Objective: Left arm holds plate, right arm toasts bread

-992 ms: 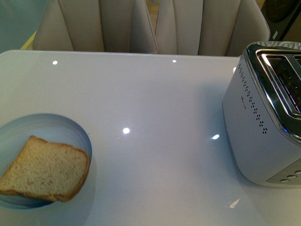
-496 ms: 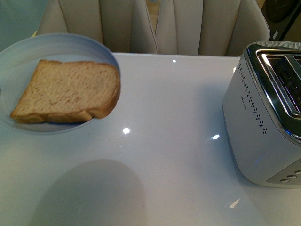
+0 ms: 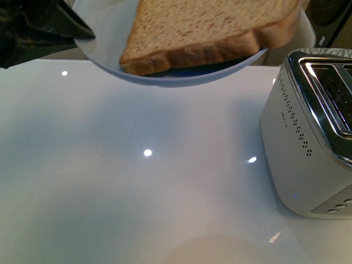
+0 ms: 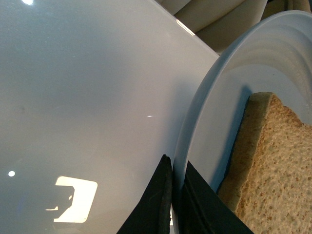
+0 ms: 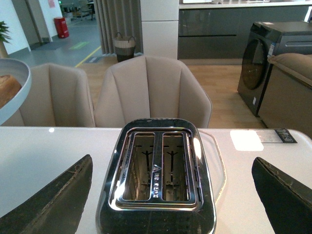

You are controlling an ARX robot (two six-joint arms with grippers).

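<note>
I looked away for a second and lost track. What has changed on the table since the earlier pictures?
The plate with the bread on it went from the table's near left up and rightward, toward the toaster, and now hangs high. The left tool, unseen before, now shows clamped on its rim. The toaster and table stayed put.

Table (image 3: 165, 181): white, glossy, with bright light spots reflected on its top.
Toaster (image 3: 308, 148): silver, two slots facing up, standing upright on the table's right side, near the right edge.
</note>
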